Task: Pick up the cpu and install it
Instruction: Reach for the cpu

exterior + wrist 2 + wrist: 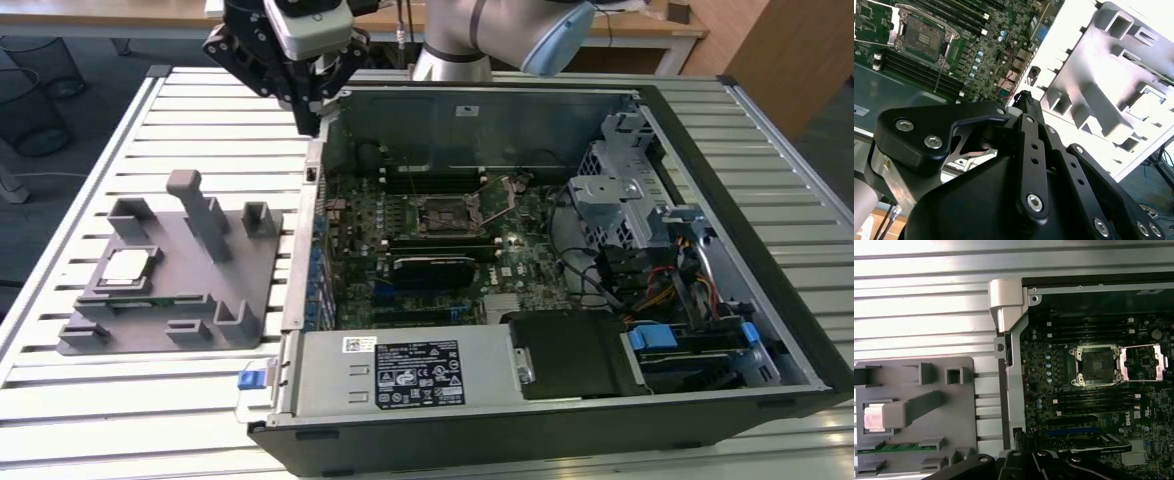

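- Silvery cpu (pixel 127 265) sits in grey fixture (pixel 227 320) by the tabletop's (pixel 160 400) edge, exterior view's left.
- Gripper (pixel 314 121) hovers over case's (pixel 534 440) corner, well apart; jaws seemingly clenched, empty.
- Pickup not begun; needs jaws parted.

Arm (pixel 497 35) reaches toward the exterior view's left, gripper (pixel 311 120) pointing straight down, fingers (pixel 1029 131) pressed together at the tips.

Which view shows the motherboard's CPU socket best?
The first wrist view: the socket is seen nearly straight on, its metal frame swung open beside it. The second wrist view shows the socket at a slant; the exterior view shows it from farther off, inside the case.
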`<state>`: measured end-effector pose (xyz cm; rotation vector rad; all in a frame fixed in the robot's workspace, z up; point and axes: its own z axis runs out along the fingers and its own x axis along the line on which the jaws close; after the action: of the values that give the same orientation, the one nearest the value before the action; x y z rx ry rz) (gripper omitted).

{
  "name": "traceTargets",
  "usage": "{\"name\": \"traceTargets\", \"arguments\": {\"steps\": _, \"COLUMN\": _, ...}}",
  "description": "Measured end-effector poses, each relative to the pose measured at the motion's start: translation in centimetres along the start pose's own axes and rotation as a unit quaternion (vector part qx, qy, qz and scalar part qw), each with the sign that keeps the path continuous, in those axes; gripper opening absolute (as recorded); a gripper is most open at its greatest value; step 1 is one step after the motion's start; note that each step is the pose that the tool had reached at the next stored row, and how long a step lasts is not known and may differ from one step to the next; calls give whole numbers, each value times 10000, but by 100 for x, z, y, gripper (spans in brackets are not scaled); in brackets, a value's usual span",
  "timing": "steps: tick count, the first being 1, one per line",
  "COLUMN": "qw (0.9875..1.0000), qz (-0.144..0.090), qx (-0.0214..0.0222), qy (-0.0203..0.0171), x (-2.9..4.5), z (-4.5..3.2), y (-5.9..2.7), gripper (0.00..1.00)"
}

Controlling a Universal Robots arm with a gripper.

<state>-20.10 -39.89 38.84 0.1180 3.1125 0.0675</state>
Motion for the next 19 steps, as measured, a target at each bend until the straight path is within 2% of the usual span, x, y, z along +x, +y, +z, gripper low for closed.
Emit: {"name": "traceTargets", "arguments": {"steps": 19, "qw": 10000, "qz": 0, "qx": 0, "qy": 0, "x": 130, "z": 4, "y": -10, "gripper": 12}}
